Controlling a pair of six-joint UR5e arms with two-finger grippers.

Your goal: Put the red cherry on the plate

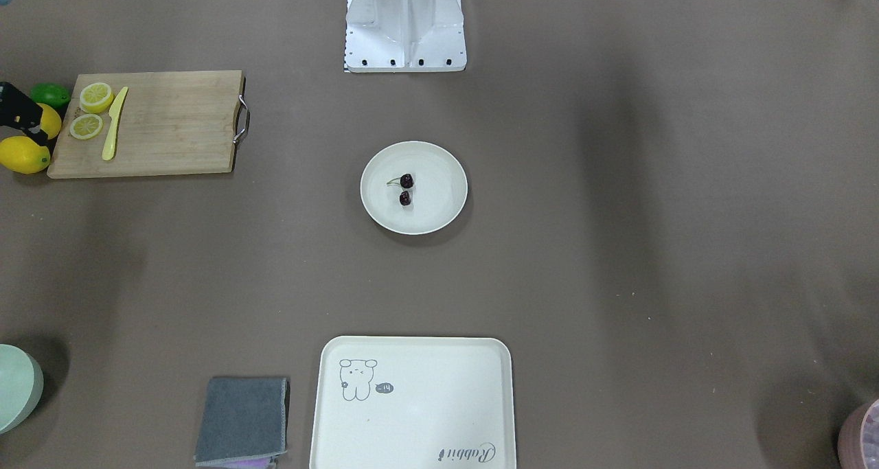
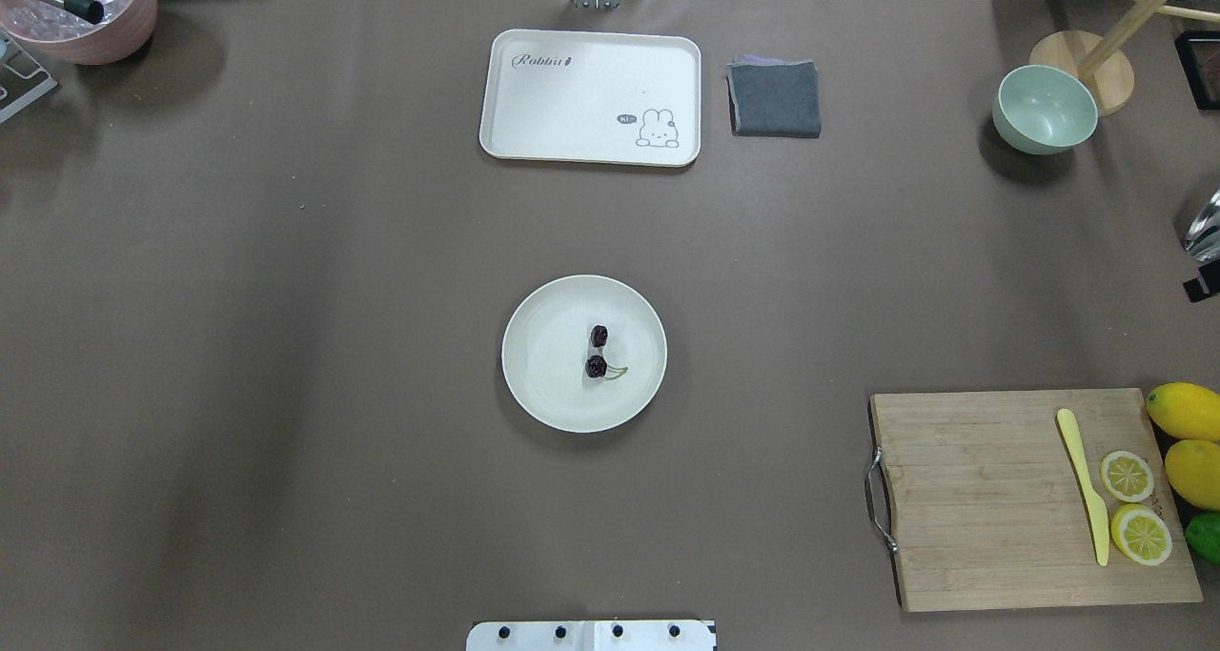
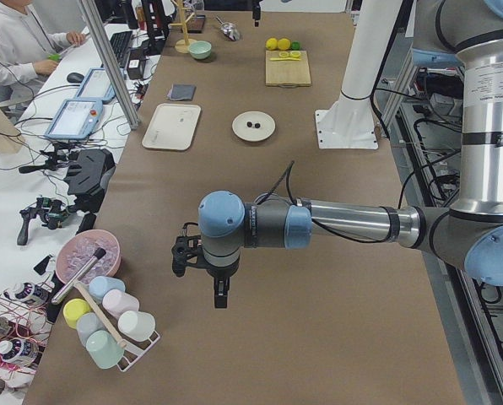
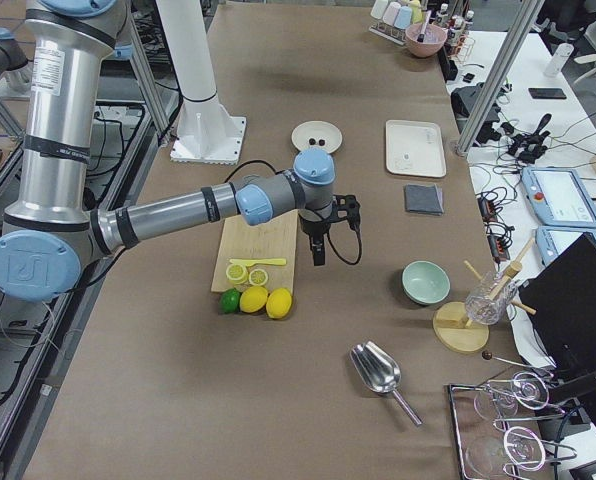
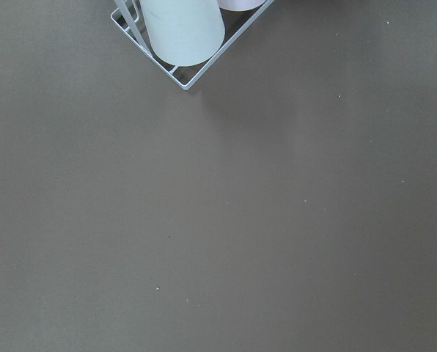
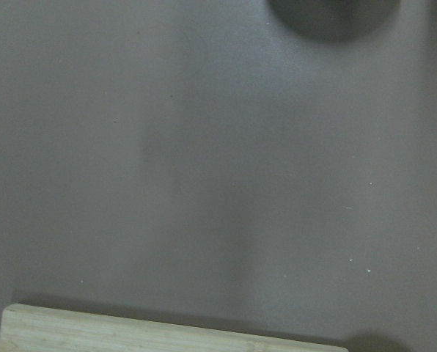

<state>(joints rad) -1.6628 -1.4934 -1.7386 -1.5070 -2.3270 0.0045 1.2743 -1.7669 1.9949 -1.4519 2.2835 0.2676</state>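
The red cherry (image 1: 405, 189) (image 2: 598, 351), a pair of tiny dark fruits on thin stems, lies inside the round cream plate (image 1: 446, 160) (image 2: 543, 384) at the table's middle. No gripper is near it. My left gripper (image 3: 221, 297) hangs far off at the table's left end, beside the cup rack (image 3: 108, 325). My right gripper (image 4: 318, 255) hangs above the table by the cutting board (image 4: 258, 245). A black piece of it (image 1: 19, 110) pokes in over the lemons. I cannot tell either gripper's state.
The board (image 2: 991, 498) carries a yellow knife (image 2: 1082, 484) and lemon slices (image 2: 1127, 476), with whole lemons (image 2: 1187, 411) beside it. A bear tray (image 2: 591, 98), grey cloth (image 2: 774, 98), mint bowl (image 2: 1044, 108) and pink bowl (image 2: 81, 12) line the far edge.
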